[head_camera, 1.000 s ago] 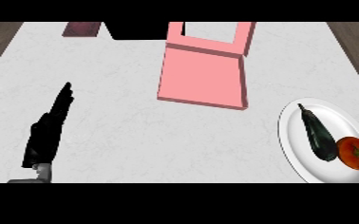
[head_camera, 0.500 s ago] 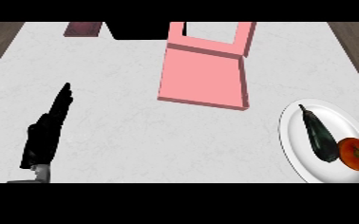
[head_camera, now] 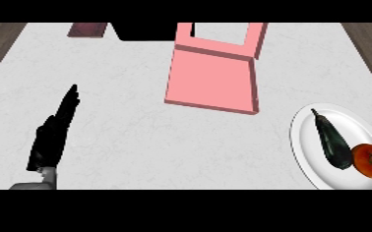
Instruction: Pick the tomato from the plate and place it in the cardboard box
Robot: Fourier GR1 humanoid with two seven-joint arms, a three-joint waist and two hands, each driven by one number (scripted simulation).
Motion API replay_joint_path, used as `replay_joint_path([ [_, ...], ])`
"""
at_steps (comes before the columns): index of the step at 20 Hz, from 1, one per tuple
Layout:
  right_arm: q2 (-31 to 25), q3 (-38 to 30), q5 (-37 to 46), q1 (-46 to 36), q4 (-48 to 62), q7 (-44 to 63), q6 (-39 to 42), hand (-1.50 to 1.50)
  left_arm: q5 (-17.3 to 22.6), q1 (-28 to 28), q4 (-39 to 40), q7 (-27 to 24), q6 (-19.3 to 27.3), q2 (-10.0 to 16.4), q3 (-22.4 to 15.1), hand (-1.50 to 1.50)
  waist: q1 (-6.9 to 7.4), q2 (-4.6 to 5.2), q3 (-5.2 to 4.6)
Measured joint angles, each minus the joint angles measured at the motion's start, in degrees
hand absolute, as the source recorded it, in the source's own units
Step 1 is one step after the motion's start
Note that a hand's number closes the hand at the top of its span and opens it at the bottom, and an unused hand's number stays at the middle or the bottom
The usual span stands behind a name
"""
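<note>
A white counter (head_camera: pixel 138 128) fills the frame, seen from steeply above. At the right edge sits a white plate (head_camera: pixel 305 150). On it lies the tomato (head_camera: pixel 363 159), red-orange and partly cut off by the frame's edge, touching a dark, long aubergine (head_camera: pixel 333 140) just to its left. Above and left of the plate, well apart from it, stands the box (head_camera: pixel 214 78), pink, with its flap up at the top centre. The left hand (head_camera: pixel 52 132) rests at the lower left, fingers straight and pressed together, pointing up the frame and holding nothing. The right hand is not in view.

Nothing has visibly changed over the last second: hand, plate, tomato and box all sit where they were. By that showing, the pick has not yet begun, and the tomato is untouched on the plate.
</note>
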Motion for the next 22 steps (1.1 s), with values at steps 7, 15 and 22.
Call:
replay_joint_path([
  [7,3.83,-0.49,6.05,-4.08,4.85,-0.13,2.14,-1.5,-0.62,0.71,-2.3,1.7,-1.42,-0.6,1.07,0.0,0.2,0.02,0.02],
  [15,8.23,-2.12,11.69,-6.07,8.69,-4.07,2.38,-1.5,-2.75,1.35,-2.09,0.7,-1.52,-2.93,1.5,0.0,0.17,0.01,0.02],
  [22,11.85,-3.14,14.94,-8.06,9.09,-4.66,3.29,-1.5,-3.92,2.58,-4.24,1.62,-2.48,-4.02,1.67,0.0,0.21,0.01,0.02],
])
